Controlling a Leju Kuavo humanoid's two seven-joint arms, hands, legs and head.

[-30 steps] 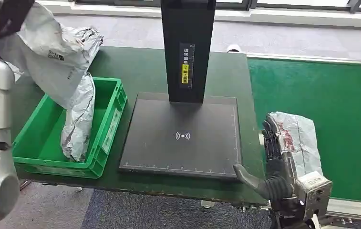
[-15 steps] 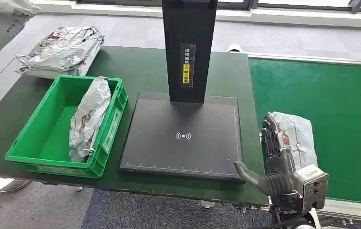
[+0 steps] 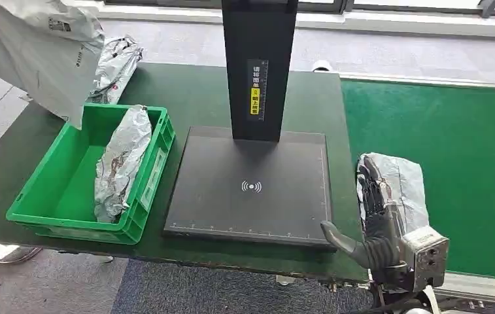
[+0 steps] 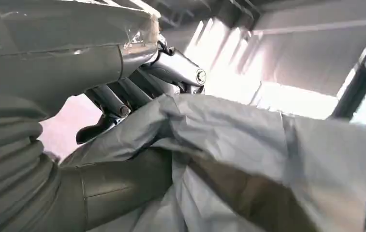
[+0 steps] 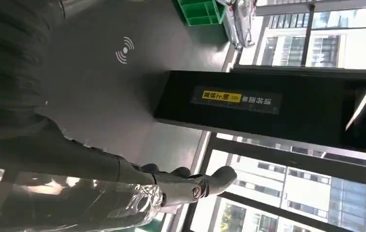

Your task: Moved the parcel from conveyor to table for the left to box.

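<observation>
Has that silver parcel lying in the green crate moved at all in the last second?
Yes. The silver parcel first lay lower, along the green crate's floor; it now leans higher against the wall nearest the black scanner pad.

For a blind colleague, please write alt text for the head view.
The robot's right hand hovers over a silver parcel on the green conveyor. Left of it stands a black scanner pad, then a green crate holding a parcel, with a grey bag raised above.

Noted: white wireless-wave sign on black scan pad point(image 3: 251, 186); yellow-and-black label, characters illegible, on black upright column point(image 3: 257, 65).
</observation>
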